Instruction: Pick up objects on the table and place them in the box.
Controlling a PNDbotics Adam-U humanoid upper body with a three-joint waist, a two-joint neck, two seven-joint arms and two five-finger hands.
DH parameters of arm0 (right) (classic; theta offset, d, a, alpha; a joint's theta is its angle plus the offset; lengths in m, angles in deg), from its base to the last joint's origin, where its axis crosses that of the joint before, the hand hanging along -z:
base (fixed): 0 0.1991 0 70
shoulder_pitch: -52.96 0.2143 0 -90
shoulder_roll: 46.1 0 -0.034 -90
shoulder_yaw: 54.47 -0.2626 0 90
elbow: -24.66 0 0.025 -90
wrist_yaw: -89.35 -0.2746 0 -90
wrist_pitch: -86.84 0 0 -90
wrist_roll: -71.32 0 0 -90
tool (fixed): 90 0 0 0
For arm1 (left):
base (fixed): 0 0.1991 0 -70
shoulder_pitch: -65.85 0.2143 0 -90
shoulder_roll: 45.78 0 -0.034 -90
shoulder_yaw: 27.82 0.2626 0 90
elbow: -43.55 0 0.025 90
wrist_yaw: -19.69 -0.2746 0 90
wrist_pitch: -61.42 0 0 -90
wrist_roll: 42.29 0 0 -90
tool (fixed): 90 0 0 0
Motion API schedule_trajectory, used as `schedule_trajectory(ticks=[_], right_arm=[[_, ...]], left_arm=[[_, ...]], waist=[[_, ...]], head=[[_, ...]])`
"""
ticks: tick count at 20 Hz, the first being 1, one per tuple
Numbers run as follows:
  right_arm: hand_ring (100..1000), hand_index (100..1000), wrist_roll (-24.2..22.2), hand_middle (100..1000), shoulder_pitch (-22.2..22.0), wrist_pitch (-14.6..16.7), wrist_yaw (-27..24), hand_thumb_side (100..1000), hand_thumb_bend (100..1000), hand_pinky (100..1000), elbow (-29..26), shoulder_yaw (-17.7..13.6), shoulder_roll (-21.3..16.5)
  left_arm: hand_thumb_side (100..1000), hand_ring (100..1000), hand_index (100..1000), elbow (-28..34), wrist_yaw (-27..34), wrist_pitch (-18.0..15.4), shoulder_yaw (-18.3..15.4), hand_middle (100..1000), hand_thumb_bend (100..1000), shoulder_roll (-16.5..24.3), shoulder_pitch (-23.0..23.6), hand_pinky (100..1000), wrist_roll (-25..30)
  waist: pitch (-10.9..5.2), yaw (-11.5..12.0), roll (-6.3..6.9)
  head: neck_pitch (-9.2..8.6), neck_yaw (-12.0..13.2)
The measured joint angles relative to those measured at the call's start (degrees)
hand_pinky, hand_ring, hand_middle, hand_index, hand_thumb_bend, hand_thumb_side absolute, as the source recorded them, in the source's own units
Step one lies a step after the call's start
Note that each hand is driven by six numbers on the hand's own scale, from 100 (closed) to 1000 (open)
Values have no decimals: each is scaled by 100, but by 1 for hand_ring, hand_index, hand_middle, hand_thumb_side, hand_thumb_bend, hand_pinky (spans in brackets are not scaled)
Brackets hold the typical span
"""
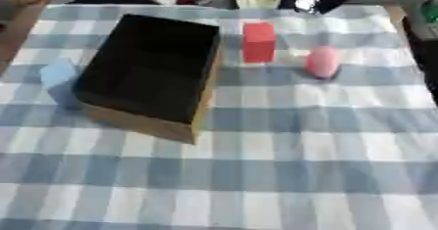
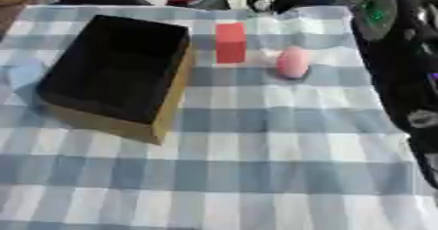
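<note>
- Showing along the right edge of the right eye view, a black robot arm (image 2: pixel 402 67); I cannot tell how either hand stands.
- Pink rounded object (image 1: pixel 322 61) stands far right, red block (image 1: pixel 258 42) just left of it, apart.
- Open box (image 1: pixel 198 107), black inside, tan cardboard walls, sits left; pale blue block (image 1: pixel 58 77) touches its left wall.
- Blue-and-white checked cloth covers the table (image 1: pixel 282 175).
</note>
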Motion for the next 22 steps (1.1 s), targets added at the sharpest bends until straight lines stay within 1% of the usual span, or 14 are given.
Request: schedule_trajectory(ticks=[4,7,8,10,13,14,15,16,18,22], right_arm=[[988,1000,-149,962,314,102,306,589,418,976,562,90,179],[989,1000,-212,963,479,178,575,599,429,977,1052,88,376],[990,1000,-214,966,521,196,666,602,452,977,1198,85,438],[992,1000,-205,967,590,218,855,606,460,978,1477,71,550],[998,1000,-169,974,682,253,1141,615,480,982,1850,9,714],[999,1000,-166,975,707,260,1233,616,508,981,1965,-6,767],[999,1000,-173,975,735,268,1326,616,511,981,2081,-20,813],[999,1000,-180,975,761,280,1422,613,538,980,2187,-23,860],[1000,1000,-195,977,809,305,1620,606,562,979,2384,-33,936],[998,1000,-210,975,884,348,2021,600,578,978,2742,-89,1058]], left_arm=[[847,690,802,0,0,0,0,619,100,0,0,449,0],[847,690,802,0,0,0,0,619,100,0,0,450,1],[846,690,801,0,0,1,0,619,100,0,0,451,2],[846,690,801,0,2,1,0,619,100,0,-1,451,3],[845,690,801,0,8,1,0,619,100,0,-3,452,5],[845,690,801,0,15,1,0,620,100,0,-5,452,6],[844,690,801,0,20,1,0,619,100,0,-5,452,7],[843,690,801,0,23,1,0,620,100,0,-5,451,7],[842,690,801,0,25,1,0,620,100,0,-6,451,8],[841,690,801,0,25,0,0,620,100,0,-7,451,13]], waist=[[-58,20,-5],[-87,36,-6],[-89,37,-8],[-94,37,-21],[-115,48,-39],[-119,58,-39],[-119,74,-39],[-119,82,-41],[-119,92,-47],[-119,133,-73]], head=[[54,-37],[106,-90],[120,-109],[147,-143],[148,-184],[148,-195],[148,-208],[147,-218],[144,-234],[110,-236]])
